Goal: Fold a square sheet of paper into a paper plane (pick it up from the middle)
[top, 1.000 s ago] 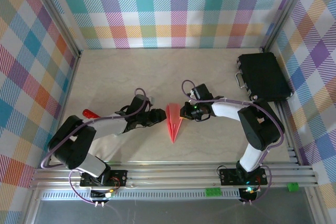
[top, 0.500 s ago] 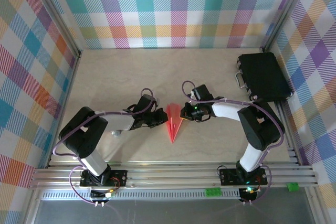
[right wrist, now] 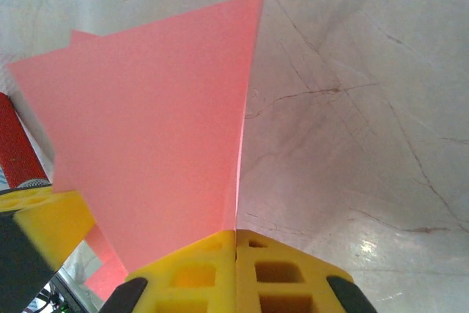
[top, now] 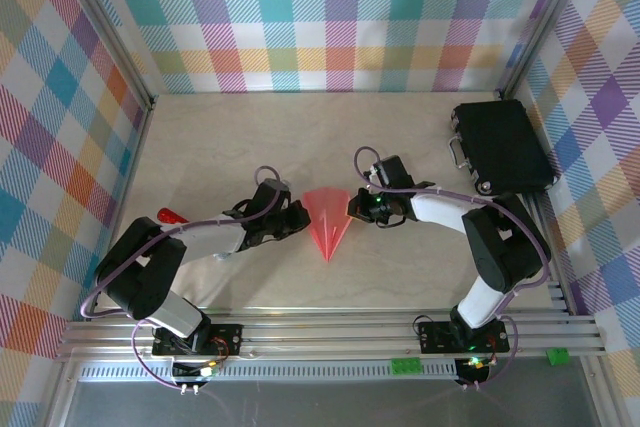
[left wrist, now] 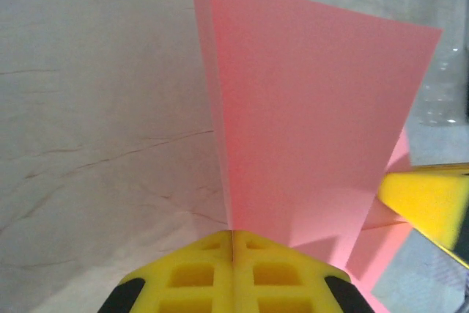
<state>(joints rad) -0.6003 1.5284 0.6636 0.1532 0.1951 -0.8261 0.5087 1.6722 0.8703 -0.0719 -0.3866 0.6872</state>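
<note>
Centrally on the pale marbled tabletop (top: 220, 147), a salmon-pink paper plane (top: 328, 219), folded to a dart with its nose toward the bottom of the frame, sits between the two arms. The left claw (top: 303, 219) is closed on its left wing edge. In the left wrist view the yellow fingers (left wrist: 198, 276) press together and the pink sheet rises from the seam between them. The right claw (top: 352, 209) is likewise clamped shut on the right wing edge. Each wrist view catches the opposite claw's yellow pad beyond the paper. A small red cylindrical object (top: 170, 215) lies at the left, partly covered by the left arm and well apart from the plane. A black rectangular case with a handle (top: 500, 145) rests at the upper right beside the checked wall.
</note>
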